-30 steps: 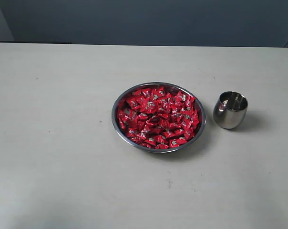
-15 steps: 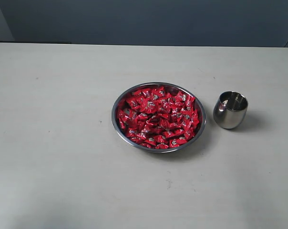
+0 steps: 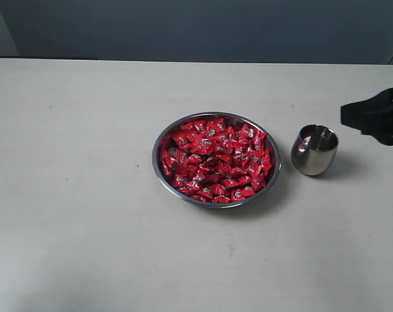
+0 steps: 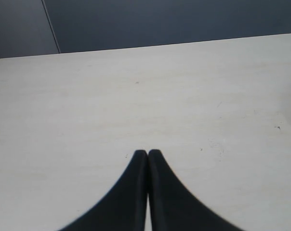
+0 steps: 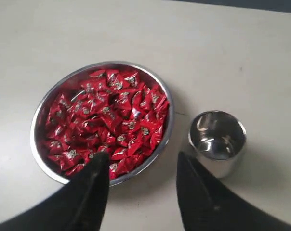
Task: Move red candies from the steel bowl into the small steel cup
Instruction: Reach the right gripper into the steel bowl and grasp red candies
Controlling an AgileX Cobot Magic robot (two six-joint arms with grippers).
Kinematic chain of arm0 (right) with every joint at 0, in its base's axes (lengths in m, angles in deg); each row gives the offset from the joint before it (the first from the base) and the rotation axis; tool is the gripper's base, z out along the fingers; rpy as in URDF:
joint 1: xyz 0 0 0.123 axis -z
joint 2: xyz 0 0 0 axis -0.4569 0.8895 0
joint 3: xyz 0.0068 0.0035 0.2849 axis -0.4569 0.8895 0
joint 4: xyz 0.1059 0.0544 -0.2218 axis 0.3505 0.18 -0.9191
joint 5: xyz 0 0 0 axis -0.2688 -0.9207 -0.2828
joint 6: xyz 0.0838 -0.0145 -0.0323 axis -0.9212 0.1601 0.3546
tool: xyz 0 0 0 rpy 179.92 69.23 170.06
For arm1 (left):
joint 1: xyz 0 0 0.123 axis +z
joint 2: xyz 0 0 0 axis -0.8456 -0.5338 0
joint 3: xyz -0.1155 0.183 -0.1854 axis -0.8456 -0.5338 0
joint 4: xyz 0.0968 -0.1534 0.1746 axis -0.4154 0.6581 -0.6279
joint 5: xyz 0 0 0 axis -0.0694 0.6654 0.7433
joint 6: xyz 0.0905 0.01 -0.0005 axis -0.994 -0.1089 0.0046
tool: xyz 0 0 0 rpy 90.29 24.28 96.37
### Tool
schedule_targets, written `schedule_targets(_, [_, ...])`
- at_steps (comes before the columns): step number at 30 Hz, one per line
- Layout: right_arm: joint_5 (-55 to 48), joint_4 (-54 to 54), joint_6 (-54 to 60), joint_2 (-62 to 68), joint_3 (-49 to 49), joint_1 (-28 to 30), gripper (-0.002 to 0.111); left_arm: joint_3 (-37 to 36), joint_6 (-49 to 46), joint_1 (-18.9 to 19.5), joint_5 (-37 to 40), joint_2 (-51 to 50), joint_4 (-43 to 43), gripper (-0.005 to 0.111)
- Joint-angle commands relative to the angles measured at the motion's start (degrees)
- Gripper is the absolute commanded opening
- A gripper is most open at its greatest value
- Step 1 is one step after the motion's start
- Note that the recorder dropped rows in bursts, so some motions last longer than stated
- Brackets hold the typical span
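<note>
Candies [image 3: 215,161] (red, shiny-wrapped) fill the steel bowl [image 3: 156,156] at mid-table. The small steel cup [image 3: 314,150] stands just beside it, not touching. The right gripper [image 5: 141,159] hangs near the cup, jaws spread, empty. The left gripper [image 4: 148,153] is pressed closed over the table [image 4: 87,96].

Pale table [image 3: 86,227]: steel bowl [image 3: 217,205] about centre; small steel cup [image 3: 313,158] upright at its 3 o'clock, near, not touching.
</note>
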Motion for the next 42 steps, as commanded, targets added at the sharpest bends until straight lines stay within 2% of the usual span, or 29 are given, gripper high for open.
schedule_targets(1, [1.56, 0.71, 3.77, 9.35, -2.94, -5.53, 0.044, 0.48, 0.1, -0.46, -0.31, 0.27, -0.11, 0.0])
schedule_targets(10, [4.36, -3.14, 4.57, 26.4, -11.41, -16.1, 0.044, 0.48, 0.1, -0.46, -0.31, 0.27, -0.11, 0.0])
schedule_targets(19, [5.85, -4.98, 4.57, 40.61, -20.68, -23.31, 0.044, 0.48, 0.1, -0.46, -0.31, 0.27, -0.11, 0.0])
schedule_targets(29, [7.32, -6.71, 4.46, 50.93, -27.32, -25.19, 0.043, 0.48, 0.1, -0.46, -0.31, 0.27, -0.11, 0.0])
schedule_targets(37, [10.25, -10.48, 4.35, 53.53, -28.1, -25.19, 0.043, 0.48, 0.1, -0.46, -0.31, 0.27, -0.11, 0.0])
schedule_targets(42, [11.33, -10.48, 4.35, 54.59, -28.1, -25.19, 0.037, 0.48, 0.1, -0.46, -0.31, 0.27, -0.11, 0.0])
